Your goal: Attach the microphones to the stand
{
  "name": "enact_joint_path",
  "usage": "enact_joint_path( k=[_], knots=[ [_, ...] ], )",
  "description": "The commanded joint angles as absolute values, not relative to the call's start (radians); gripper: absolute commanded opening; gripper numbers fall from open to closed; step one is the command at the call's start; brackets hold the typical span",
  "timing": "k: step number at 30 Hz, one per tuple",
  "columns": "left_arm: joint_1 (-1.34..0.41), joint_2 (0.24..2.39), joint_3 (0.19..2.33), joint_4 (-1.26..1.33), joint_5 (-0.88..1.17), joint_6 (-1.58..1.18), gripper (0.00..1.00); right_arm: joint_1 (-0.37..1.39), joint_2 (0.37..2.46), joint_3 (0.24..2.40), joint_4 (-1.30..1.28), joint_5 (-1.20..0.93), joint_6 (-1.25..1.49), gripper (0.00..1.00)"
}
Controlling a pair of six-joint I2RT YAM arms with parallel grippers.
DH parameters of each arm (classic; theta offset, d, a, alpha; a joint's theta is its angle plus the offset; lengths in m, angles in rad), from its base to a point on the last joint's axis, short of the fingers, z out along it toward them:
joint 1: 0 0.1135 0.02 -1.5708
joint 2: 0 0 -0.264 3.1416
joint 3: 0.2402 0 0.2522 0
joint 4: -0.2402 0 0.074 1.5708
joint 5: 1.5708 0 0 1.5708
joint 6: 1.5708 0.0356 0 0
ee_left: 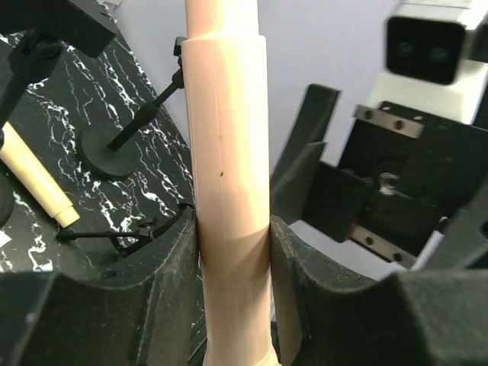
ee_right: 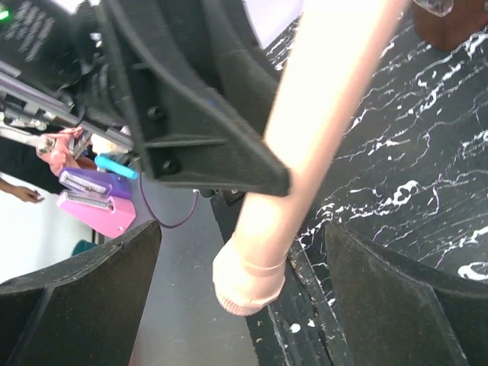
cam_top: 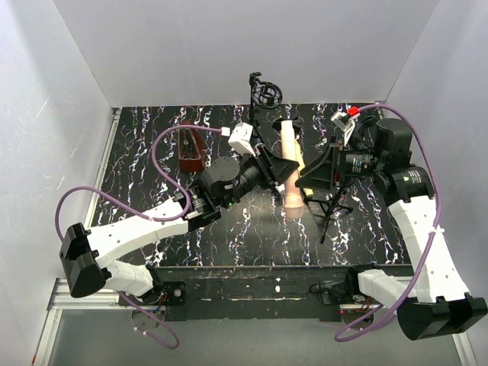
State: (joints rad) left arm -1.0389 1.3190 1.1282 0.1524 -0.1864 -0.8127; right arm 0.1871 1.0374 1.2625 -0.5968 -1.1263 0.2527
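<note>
Left tool (ee_left: 232, 255) is clamped tight around the peach-pink microphone (ee_left: 227, 114), gripping it partway along the body and holding it out between the two arms over the middle of the desk (cam_top: 252, 236). Right tool (ee_right: 244, 305) has its fingers spread wide on either side of the microphone's rounded head end, and from my feed neither one looks to be touching it. A black stand (ee_left: 103, 149) with a round base sits on the desk behind.
</note>
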Motion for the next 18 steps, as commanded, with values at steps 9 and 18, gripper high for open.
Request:
enact_joint_path(
  k=[9,18],
  knots=[
    [-1.134,1.388,1.212,0.351,-0.419,-0.808,0.00,0.202,1.008,1.126,-0.309,-1.117,0.509,0.80],
    [-1.135,1.404,1.210,0.385,-0.403,-0.813,0.00,0.207,0.994,1.063,-0.187,-1.190,0.597,0.27]
  ],
)
